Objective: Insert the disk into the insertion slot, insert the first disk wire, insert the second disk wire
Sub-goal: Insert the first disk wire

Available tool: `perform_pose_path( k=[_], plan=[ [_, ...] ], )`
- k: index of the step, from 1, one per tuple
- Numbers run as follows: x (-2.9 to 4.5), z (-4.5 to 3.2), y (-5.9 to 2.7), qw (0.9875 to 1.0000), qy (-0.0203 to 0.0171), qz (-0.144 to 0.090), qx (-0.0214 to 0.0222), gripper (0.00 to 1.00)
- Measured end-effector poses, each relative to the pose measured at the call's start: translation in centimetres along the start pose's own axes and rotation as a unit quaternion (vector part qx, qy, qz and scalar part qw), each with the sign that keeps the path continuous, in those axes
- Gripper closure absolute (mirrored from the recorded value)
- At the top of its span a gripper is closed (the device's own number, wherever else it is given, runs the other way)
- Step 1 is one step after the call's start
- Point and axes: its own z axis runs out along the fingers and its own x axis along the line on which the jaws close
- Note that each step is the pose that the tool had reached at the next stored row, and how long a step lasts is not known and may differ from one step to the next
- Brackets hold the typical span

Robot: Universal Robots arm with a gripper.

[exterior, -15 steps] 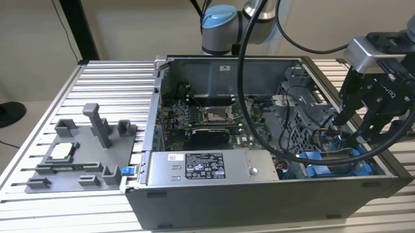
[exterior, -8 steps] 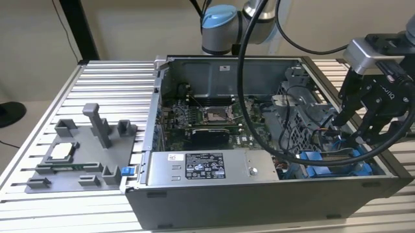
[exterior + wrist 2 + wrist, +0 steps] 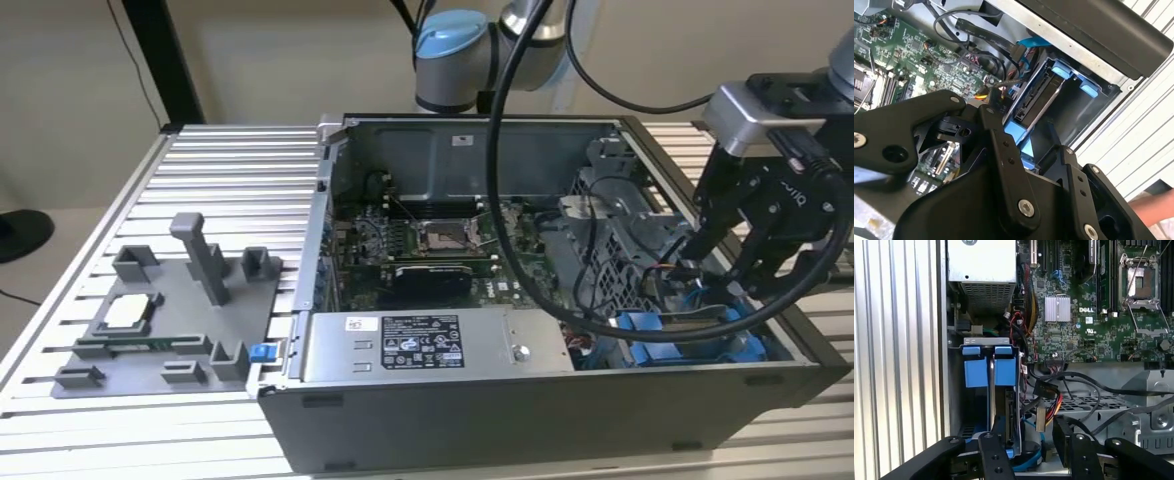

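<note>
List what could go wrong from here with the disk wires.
1. The wire connector with yellow and red leads hangs loose beside the disk, which sits in the insertion slot. Pushed in skewed, it might jam or bend contacts.
2. Black cables loop close to the open gripper. They could snag on it and tug at the motherboard.

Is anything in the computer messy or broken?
Nothing looks broken. A black plug and a plug with red and yellow wires dangle loose beside the disk, which sits in the insertion slot; they seem not plugged in.
</note>
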Motion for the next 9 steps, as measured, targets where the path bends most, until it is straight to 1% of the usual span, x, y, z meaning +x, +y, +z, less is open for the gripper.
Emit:
perform_pose_path(
  k=[2, 6, 9],
  plan=[
    [-0.19, 0.06, 0.00, 1.0000, -0.0006, 0.001, 0.0001, 0.00],
    [-0.44, 0.23, 0.02, 1.0000, -0.0030, 0.002, 0.0001, 0.00],
    [-0.52, 0.40, 0.12, 1.0000, -0.0034, 0.004, 0.0004, 0.00]
  ],
)
